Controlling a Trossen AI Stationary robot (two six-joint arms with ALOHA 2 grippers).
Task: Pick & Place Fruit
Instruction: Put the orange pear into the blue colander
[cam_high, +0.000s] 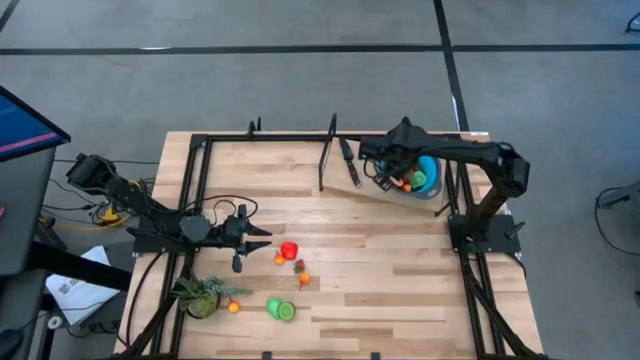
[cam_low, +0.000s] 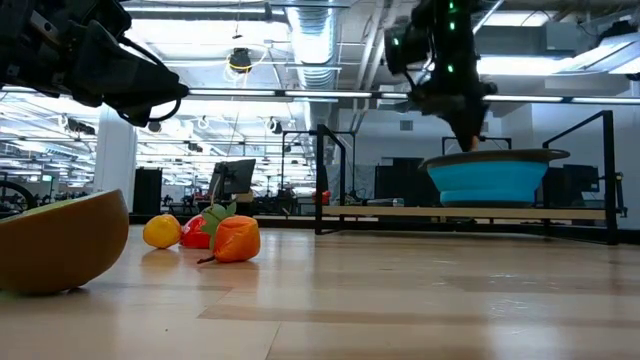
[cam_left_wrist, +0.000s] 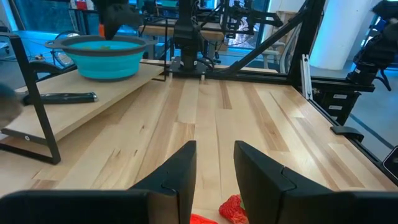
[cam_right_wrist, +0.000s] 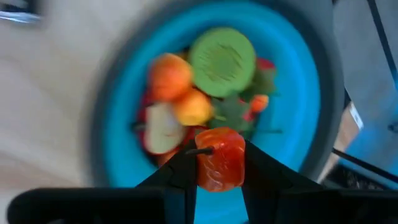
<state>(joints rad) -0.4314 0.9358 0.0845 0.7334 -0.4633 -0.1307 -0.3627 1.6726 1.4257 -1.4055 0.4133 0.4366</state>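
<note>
Right gripper: fingers pinching a red fruit directly above the blue bowl.
Release: lower first, then let go (the heap could bounce it).
Left gripper: fingers slightly spread, empty, well apart from the bowl.

The right arm reaches from its base at the tabletop's right edge toward the far side, elbow bent, wrist turned downward. Its right gripper points straight down, dark fingers closed on a small glossy red toy fruit. The left arm stretches low from the left edge, its left gripper level, fingers slightly apart, holding nothing.
</note>
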